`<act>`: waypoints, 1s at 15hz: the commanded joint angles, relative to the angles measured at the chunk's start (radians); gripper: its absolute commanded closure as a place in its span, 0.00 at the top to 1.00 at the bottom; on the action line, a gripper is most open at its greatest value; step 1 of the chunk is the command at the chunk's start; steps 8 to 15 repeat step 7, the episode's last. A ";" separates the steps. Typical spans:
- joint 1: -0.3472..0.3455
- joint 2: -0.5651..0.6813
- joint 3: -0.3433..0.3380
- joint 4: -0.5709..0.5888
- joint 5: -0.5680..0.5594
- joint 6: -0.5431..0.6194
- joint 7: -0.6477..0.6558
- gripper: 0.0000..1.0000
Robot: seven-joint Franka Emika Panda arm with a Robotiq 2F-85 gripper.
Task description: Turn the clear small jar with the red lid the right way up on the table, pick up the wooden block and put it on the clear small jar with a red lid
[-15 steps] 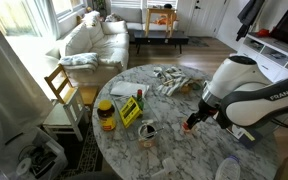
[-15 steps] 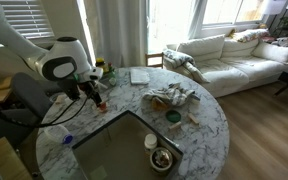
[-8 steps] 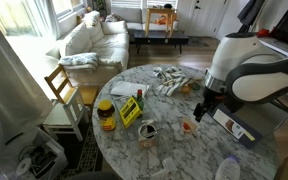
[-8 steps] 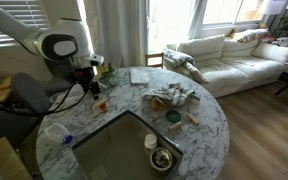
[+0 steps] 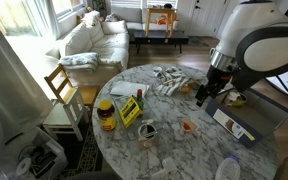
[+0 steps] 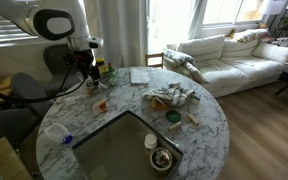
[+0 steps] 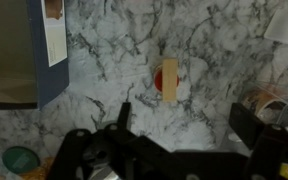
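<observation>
**Surface.** The table [image 5: 199, 155] is round, with a white, grey-veined marble-look top.

**Room.** It is a living area. A white sofa [image 5: 89, 40] stands beyond the table, a wooden chair [image 5: 62, 95] is at its edge, and bright windows are behind.

**Task item.** The clear small jar with the red lid [image 5: 189, 128] stands on the table, lid up. In the wrist view the wooden block [image 7: 170, 75] lies flat across the lid, with red showing on either side of it.

**Gripper.** The gripper [image 5: 206, 97] hangs above the table, near the jar and clear of it. In the wrist view I read the jaws as spread, with nothing between them. The fingers are dark and blurred, so I rate this as probable only.

**Positions relative to the jar.**
- A yellow-lidded jar [image 5: 106, 113] and a yellow box [image 5: 130, 110] sit well apart from it, on the chair side.
- A blue-edged box [image 5: 234, 125] lies near it, on the arm's side.

**Writing.** The yellow box carries print and the blue-edged box has a white label. I cannot read either one at this size.
</observation>
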 commanded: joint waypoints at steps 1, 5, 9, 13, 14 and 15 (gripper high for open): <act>-0.006 -0.001 0.006 0.002 0.001 -0.003 -0.001 1.00; -0.005 0.005 0.008 0.002 0.001 -0.003 -0.001 1.00; -0.005 0.005 0.008 0.002 0.001 -0.003 -0.001 1.00; -0.005 0.005 0.008 0.002 0.001 -0.003 -0.001 1.00; -0.005 0.005 0.008 0.002 0.001 -0.003 -0.001 1.00; -0.005 0.005 0.008 0.002 0.001 -0.003 -0.001 1.00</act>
